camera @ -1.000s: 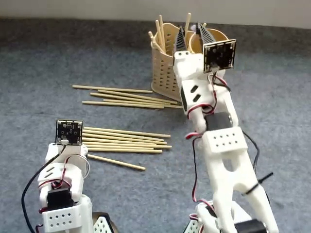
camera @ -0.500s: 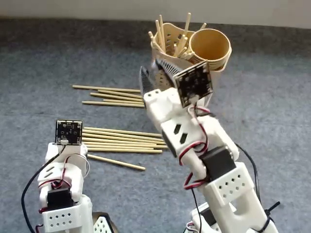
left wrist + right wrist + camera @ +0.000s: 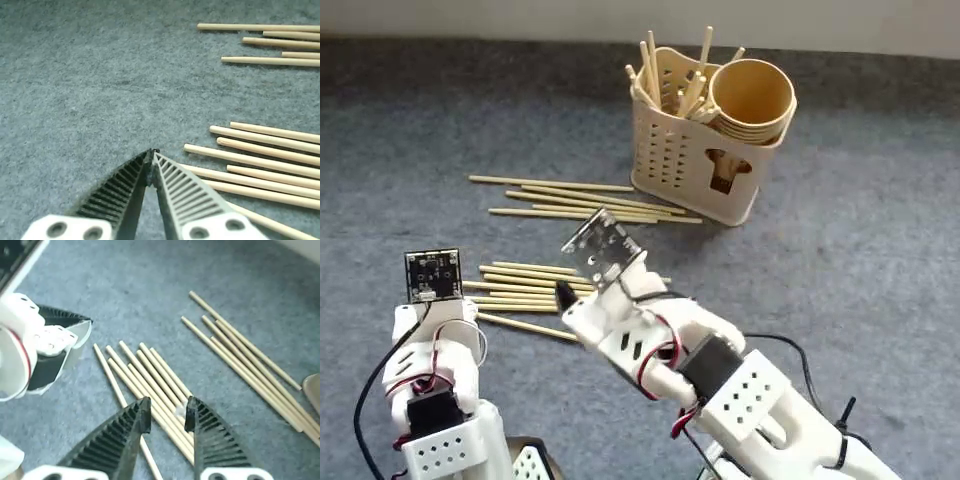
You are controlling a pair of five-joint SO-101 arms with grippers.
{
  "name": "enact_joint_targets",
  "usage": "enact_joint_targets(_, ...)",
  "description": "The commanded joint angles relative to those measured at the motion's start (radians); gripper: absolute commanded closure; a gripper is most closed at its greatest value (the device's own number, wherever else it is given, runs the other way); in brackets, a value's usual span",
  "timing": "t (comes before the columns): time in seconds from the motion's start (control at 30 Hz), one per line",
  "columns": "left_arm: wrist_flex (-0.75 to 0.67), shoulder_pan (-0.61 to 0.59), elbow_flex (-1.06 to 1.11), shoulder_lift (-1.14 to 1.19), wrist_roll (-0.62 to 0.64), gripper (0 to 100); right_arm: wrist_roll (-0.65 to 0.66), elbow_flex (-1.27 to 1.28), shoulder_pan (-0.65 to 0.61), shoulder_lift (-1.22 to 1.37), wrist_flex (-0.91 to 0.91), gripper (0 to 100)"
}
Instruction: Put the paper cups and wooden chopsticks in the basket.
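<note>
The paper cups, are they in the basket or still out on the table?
In the basket. The high view shows the stacked paper cups standing upright inside the basket, mouths up.

Both arms: white plastic shells, bracket plates dotted with small holes. On left arm [image 3: 445, 450]: red and black cables looped along side, square black camera board [image 3: 432, 274] at wrist. On right arm [image 3: 745, 395]: red wires, black cable, black servo block, slot vents. Both left gripper [image 3: 152, 153] and right gripper [image 3: 167, 414]: black ribbed triangular fingers, white bases with screw holes.
</note>
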Motion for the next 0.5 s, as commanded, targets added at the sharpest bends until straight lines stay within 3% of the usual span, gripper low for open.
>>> enact_joint_targets(0.0,0.018,-0.010,0.019,-0.002,-0.008,99,0.005,0.041,-0.033,-0.022,0.004,88.2)
enact_joint_targets(0.2,0.017,-0.010,0.019,-0.002,-0.008,99,0.094,0.068,-0.048,0.162,0.002,88.2)
enact_joint_targets(0.47,0.018,-0.010,0.019,-0.002,-0.008,99,0.094,-0.130,-0.053,0.522,-0.038,87.9)
